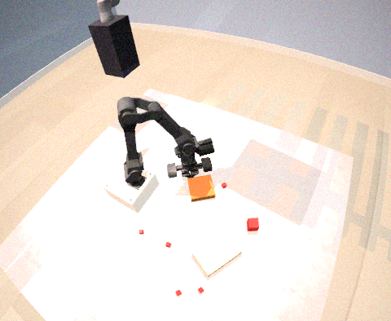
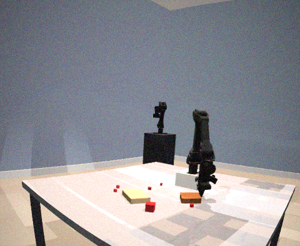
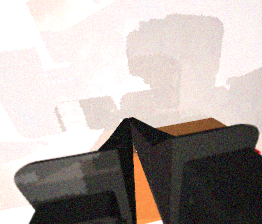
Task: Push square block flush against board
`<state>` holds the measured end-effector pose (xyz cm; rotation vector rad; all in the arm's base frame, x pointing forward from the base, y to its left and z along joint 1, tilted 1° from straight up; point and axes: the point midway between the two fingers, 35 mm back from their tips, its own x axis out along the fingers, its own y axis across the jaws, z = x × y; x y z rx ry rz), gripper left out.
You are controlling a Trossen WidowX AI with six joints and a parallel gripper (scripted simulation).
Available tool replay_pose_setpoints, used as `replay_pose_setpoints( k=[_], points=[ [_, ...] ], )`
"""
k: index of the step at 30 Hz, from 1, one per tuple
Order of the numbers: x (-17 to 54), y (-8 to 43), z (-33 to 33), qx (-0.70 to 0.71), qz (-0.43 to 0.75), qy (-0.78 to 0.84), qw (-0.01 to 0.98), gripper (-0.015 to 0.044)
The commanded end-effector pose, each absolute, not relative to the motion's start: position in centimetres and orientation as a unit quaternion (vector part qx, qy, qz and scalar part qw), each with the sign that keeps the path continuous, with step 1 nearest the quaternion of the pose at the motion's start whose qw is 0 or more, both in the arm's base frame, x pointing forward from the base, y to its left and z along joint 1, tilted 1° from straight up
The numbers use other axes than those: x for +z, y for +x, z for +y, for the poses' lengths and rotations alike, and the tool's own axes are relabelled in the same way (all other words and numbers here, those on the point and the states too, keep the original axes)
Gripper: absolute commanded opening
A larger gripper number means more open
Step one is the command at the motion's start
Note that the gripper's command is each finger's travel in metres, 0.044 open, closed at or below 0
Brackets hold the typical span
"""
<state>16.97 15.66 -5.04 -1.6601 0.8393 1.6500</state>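
Observation:
The orange square block [image 1: 201, 187] [image 2: 190, 197] [image 3: 198, 127] lies flat on the table. The pale yellow board [image 1: 213, 264] [image 2: 136, 195] lies flat some distance away, nearer the camera in the top view and left of the block in the exterior view; the two are apart. In the top view the board's top is washed out against the white table. My gripper [image 1: 191, 175] [image 2: 202, 195] [image 3: 128, 122] is shut and empty, pointing down close to the block's side that faces away from the board. I cannot tell whether the fingertips touch the block.
A larger red cube [image 1: 252, 224] [image 2: 150, 206] sits near the board. A small red cube [image 1: 224, 185] [image 2: 191, 205] lies beside the block. Several other small red cubes lie around the board. The arm's white base box [image 1: 122, 195] [image 2: 185, 181] stands behind the block in the exterior view.

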Motion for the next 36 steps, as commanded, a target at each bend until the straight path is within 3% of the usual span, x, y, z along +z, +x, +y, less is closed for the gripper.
replay_pose_setpoints(
  k=[1,36],
  points=[
    [-5.1,17.5,15.1,0.626,0.32,-0.635,0.321,0.0],
    [-5.0,21.3,11.3,0.625,0.32,-0.636,0.32,0.0]
  ],
)
